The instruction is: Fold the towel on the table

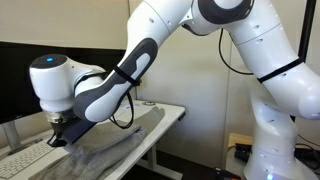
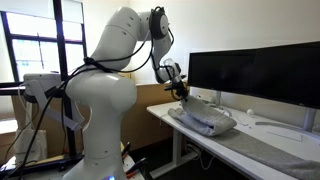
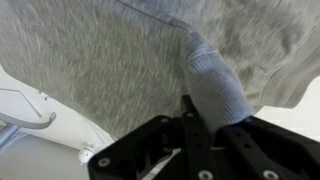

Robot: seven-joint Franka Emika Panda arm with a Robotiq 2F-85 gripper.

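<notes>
Towel (image 1: 115, 138) is pinched at one end in my claw (image 1: 61, 131). The fingers (image 3: 188, 120) are closed tight on a little ridge of cloth, and the wrist view shows it poking up between them. Only some of the rest of the cloth lies flat on the table (image 1: 174, 112).

Here's the bit that matters: its long axis runs straight along the desk, with free cloth on both sides of the grip. In an exterior view the gripped end is bunched up and raised just under the claw, and the tail stretches off in front of the monitor (image 2: 260, 72). The keyboard (image 1: 20, 155) sits just beside the held end; whether they touch, I can't tell.

My guess is the fold means carrying this end along that long axis and over the flat part. There's only one arm, so no choice there. No containers in these shots.
</notes>
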